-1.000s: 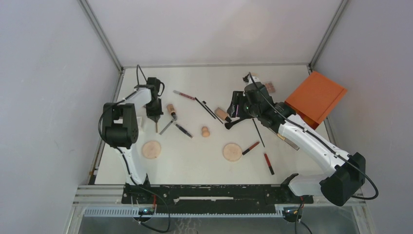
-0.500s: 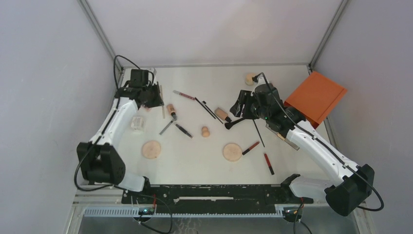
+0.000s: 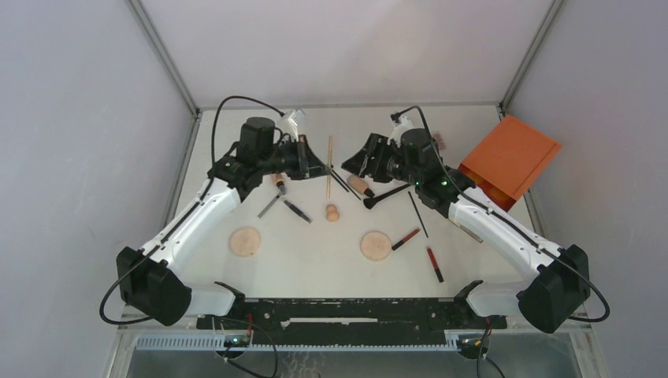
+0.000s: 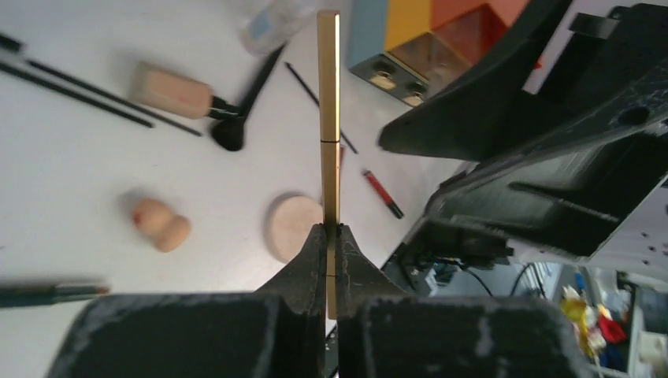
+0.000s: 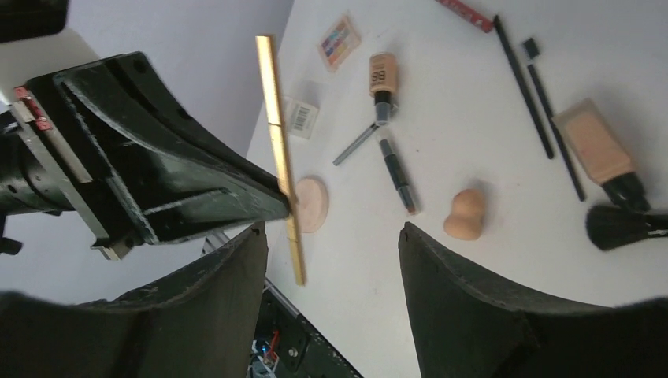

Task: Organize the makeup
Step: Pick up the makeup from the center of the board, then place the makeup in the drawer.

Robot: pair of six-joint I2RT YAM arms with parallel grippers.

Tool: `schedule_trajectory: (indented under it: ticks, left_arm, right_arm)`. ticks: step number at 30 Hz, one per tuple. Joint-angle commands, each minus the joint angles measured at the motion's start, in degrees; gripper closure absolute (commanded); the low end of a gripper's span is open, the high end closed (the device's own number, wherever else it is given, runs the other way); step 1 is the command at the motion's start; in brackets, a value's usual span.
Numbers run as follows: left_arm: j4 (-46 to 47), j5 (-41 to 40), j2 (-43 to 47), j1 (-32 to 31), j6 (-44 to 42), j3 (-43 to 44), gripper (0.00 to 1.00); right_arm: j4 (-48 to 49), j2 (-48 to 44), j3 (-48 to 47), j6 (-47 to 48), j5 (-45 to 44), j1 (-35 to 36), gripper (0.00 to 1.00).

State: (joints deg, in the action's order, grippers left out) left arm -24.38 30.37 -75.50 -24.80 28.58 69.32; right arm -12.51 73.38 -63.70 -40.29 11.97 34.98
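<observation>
Gold stick (image 3: 329, 161) is held above the bench (image 3: 303, 264) between the two arms in the top view, its long axis running away from the bases, with the left pincer (image 3: 317, 165) on one side and the right pincer (image 3: 356, 161) just beside it on the other. Left wrist view: jaws pressed together on the stick, pinching it partway along. Right wrist view: fingers (image 5: 236, 268) spread wide, the stick standing crosswise just ahead of their gap, left of centre, so the right arm looks placed to take it

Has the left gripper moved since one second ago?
Yes, the left gripper, shut on the gold stick, swung right, toward the unmoved beige sponge.
</observation>
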Motion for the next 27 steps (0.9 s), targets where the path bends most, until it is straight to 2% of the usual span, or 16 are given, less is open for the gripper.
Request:
schedule_trajectory:
  ticks: [1,9,14,18,20,22,23,24,27]
  left_arm:
    - [7.8,4.8,-1.2,-3.4,5.4,0.0,1.00]
    - [9.4,6.9,-3.5,-6.9,6.9,1.6,1.00]
    - [9.3,8.0,-3.9,-7.6,6.6,2.3,0.99]
    - [9.0,8.5,-3.9,-7.9,6.2,2.5,0.99]
    - [9.0,8.4,-3.8,-8.0,6.4,2.5,0.99]
    - [9.0,8.5,-3.7,-8.0,6.5,2.6,0.97]
    - [9.0,8.4,-3.6,-8.0,6.4,2.9,0.91]
    - [8.7,8.2,-3.5,-8.1,6.1,3.1,0.80]
    - [5.6,6.4,-3.4,-8.1,3.9,4.7,0.37]
  right_arm:
    - [6.9,0.1,-0.5,-1.0,-1.4,1.8,0.30]
    - [8.3,2.6,-0.6,-1.3,-0.3,2.0,0.33]
    - [8.0,3.3,-0.6,-1.6,-0.4,1.6,0.52]
    - [7.1,3.2,-0.6,-2.1,-0.8,0.7,0.59]
    - [6.6,2.9,-0.5,-2.2,-1.4,0.3,0.69]
    - [6.2,2.5,-0.5,-2.2,-1.3,-0.1,0.84]
    - [6.0,2.2,-0.5,-2.1,-1.0,-0.4,0.92]
    - [5.5,1.8,-0.6,-2.1,-0.9,-0.7,1.00]
    - [1.5,-1.1,-0.5,-0.7,-2.7,-2.6,1.00]
